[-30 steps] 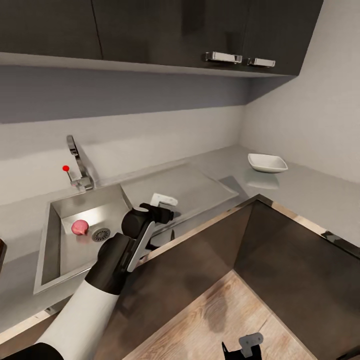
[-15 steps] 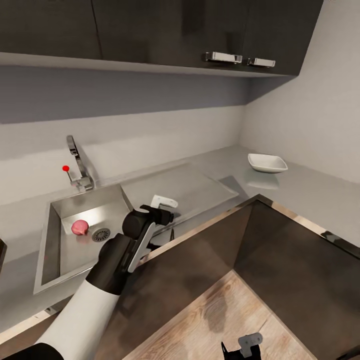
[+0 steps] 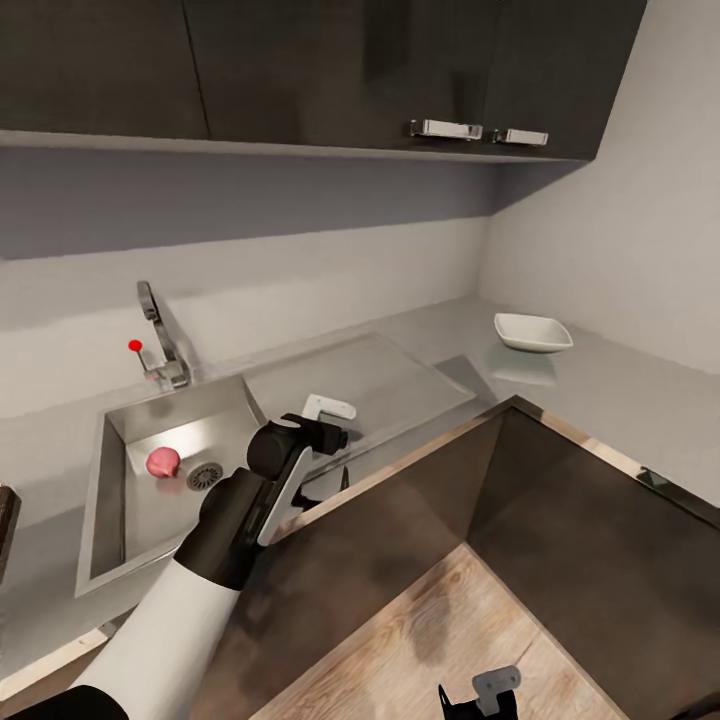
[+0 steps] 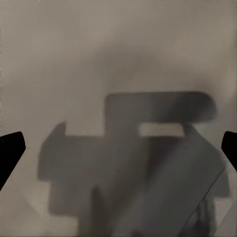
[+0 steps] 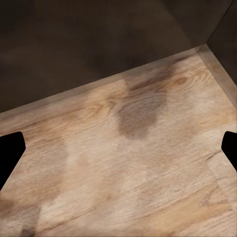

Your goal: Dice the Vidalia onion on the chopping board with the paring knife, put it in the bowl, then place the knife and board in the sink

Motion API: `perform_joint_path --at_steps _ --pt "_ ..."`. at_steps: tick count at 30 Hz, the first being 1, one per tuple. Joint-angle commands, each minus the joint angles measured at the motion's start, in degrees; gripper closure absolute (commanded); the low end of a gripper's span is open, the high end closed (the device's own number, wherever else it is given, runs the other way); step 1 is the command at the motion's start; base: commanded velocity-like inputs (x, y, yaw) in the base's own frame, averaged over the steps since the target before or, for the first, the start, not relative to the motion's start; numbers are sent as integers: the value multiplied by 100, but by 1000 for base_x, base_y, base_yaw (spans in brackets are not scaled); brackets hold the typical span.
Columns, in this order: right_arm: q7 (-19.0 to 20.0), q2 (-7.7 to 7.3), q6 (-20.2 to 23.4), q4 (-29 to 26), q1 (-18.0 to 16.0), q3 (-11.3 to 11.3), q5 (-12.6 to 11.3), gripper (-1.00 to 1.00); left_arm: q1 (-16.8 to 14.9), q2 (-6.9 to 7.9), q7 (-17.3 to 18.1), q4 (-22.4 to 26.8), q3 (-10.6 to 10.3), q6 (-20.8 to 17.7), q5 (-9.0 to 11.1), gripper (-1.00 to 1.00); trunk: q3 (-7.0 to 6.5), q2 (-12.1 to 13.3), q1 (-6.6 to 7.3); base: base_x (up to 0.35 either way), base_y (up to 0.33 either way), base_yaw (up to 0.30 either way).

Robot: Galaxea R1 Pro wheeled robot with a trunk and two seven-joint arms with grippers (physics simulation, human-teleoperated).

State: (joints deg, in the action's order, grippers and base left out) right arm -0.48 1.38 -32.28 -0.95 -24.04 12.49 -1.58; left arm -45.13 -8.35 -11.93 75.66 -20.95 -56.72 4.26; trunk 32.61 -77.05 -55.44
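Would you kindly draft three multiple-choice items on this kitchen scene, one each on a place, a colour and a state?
1. Where does the onion lie?
A. in the bowl
B. in the sink basin beside the drain
C. on the floor

2. What colour is the bowl?
A. white
B. red
C. black

3. How does the left claw stand?
A. shut on the onion
B. shut on the faucet
C. open, holding nothing

Answers:
1 B: the onion rests in the sink next to the drain.
2 A: the bowl on the countertop is glossy white.
3 C: the left claw has its fingertips at the left wrist view's two edges, with nothing between them.
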Motion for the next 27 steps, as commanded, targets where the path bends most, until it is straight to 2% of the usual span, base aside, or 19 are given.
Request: perform_joint_path --at_steps 1,8,15,27 --pt "-5 1 -8 7 -4 26 -17 -100 -5 1 -47 0 -6 -19 45 -100 -13 39 23 0 0 0" --pt "3 2 25 7 -4 26 -17 -100 -5 0 -46 66 -17 -15 48 -100 -139 319 177 0 0 0" --pt "8 2 28 7 -4 26 -17 -100 -5 -8 -46 286 -144 -15 49 -100 -266 600 330 0 0 -20" --pt "12 1 28 7 -4 26 -17 -100 -5 -8 -46 569 -164 -32 49 -100 -547 1081 594 0 0 -199"
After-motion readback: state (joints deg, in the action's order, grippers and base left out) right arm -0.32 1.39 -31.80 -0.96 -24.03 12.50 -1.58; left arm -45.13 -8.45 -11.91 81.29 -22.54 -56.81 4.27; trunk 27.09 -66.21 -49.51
